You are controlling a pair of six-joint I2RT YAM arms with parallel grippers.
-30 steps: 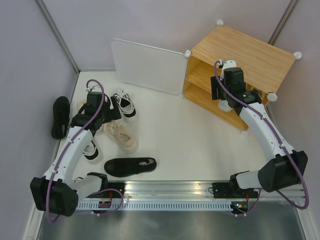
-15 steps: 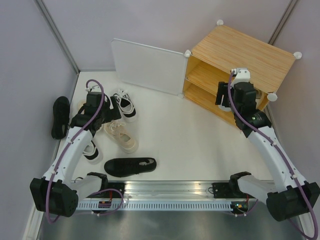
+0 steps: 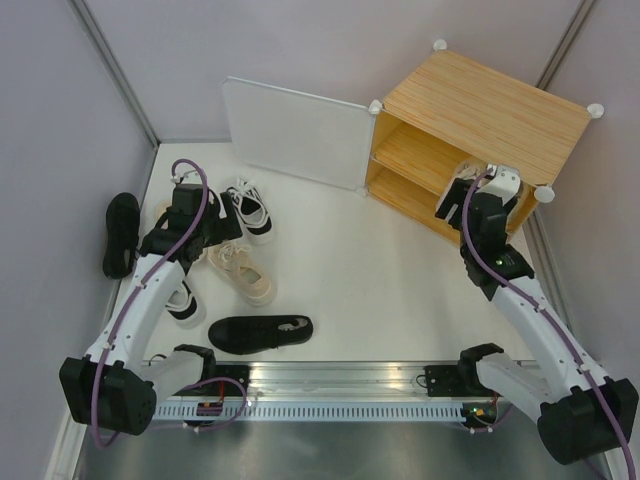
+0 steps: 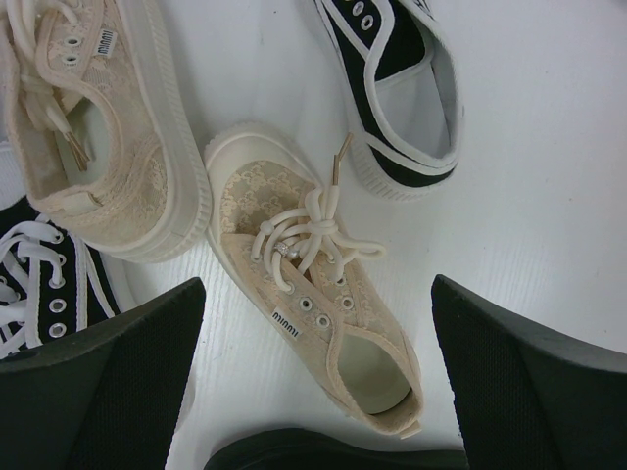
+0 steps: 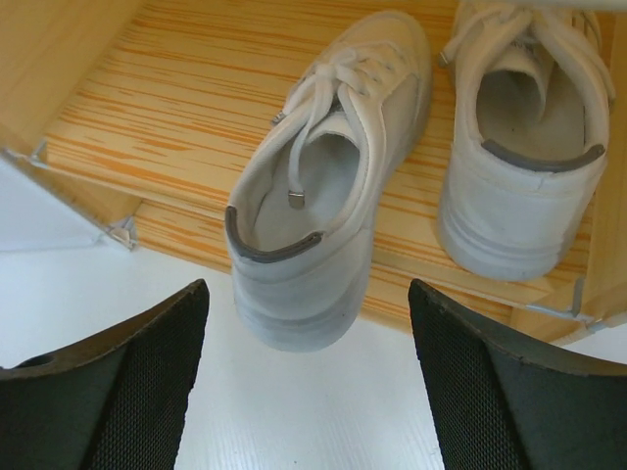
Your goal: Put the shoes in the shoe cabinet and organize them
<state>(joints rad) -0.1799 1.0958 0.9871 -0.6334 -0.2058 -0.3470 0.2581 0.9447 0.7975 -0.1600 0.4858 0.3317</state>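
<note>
The shoe cabinet [image 3: 480,105] stands at the back right with its white door [image 3: 295,133] swung open. Two white sneakers sit on its upper shelf, heels outward; the left one [image 5: 323,166] overhangs the shelf edge and the right one [image 5: 524,147] sits beside it. My right gripper [image 5: 307,294] hangs open just in front of the left sneaker's heel, holding nothing. My left gripper [image 4: 315,323] is open above a cream shoe [image 4: 313,294], one finger on each side, not touching it. A second cream shoe [image 4: 93,127] and a black shoe with white trim [image 4: 397,88] lie close by.
One all-black shoe [image 3: 121,233] lies by the left wall and another [image 3: 260,332] near the front rail. A black shoe with white laces [image 4: 39,274] lies left of the left gripper. The wooden shelf [image 5: 147,108] shows bare boards left of the sneakers.
My right gripper has drawn back out of the cabinet, shifted to the right and opened wider, leaving the white sneaker on the shelf. The left arm has not moved.
</note>
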